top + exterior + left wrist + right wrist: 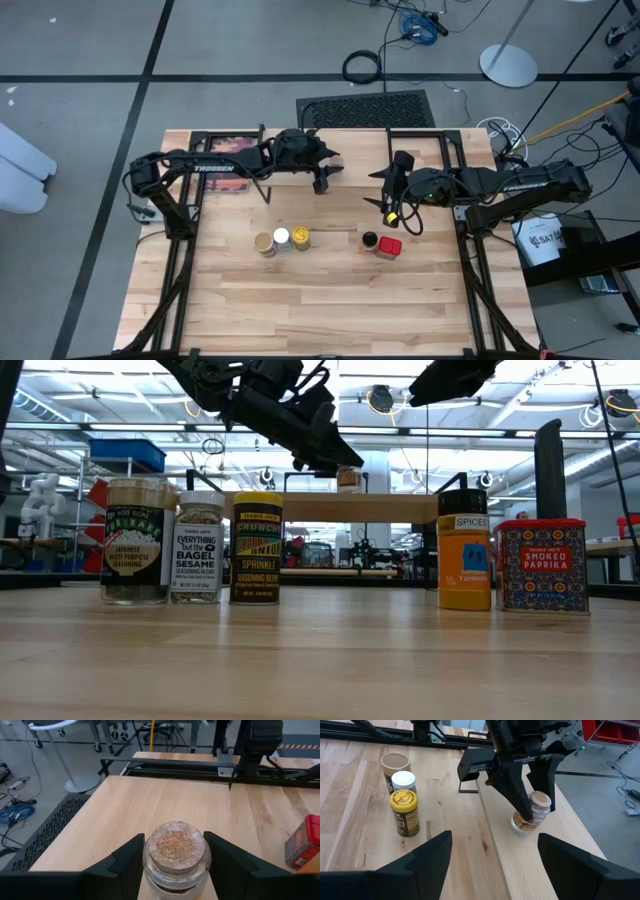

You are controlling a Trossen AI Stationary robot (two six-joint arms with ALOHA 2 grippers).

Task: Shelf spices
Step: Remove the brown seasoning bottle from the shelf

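One cork-topped jar [532,810] is already standing upright on the shelf [540,865], sitting right between the left gripper's [536,800] jaws, which look clamped on it. Right gripper [388,205] hangs open nearby; five spices [282,240] wait on the bench [330,300].

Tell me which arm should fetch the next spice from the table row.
Right. The right hand is open and hangs near the red tin, while the left hand is closed around the cork-topped jar on the shelf.
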